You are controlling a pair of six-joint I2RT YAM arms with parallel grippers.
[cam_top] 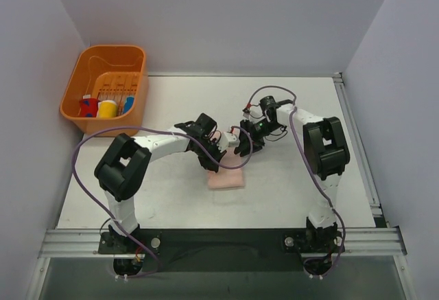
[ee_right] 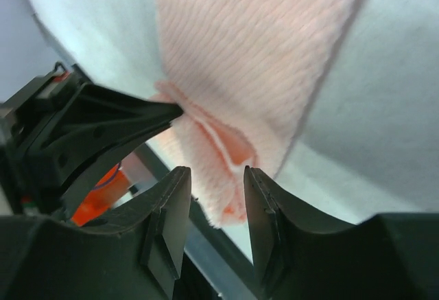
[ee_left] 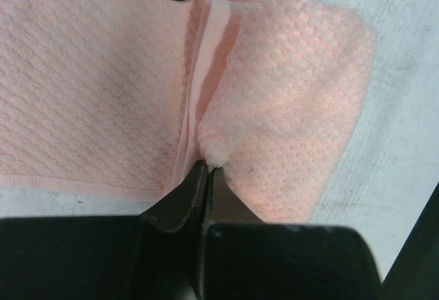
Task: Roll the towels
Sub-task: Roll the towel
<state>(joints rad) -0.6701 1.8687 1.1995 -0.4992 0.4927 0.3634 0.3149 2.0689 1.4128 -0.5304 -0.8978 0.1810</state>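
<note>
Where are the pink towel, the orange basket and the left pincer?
pink towel (cam_top: 226, 178): top view, its flat near part.
orange basket (cam_top: 145, 80): top view, its right rim.
left pincer (ee_left: 208, 169): left wrist view, tips shut on the pink towel.

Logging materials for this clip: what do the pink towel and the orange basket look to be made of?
Pink towel: soft woven cloth, probably cotton or microfibre, matte. The left wrist view shows a nubby, waffle-like weave and a flat stitched hem.
Orange basket: moulded plastic by the look of it, with a slight sheen. The colour is even, the rim is rounded and the floor is slotted.
</note>
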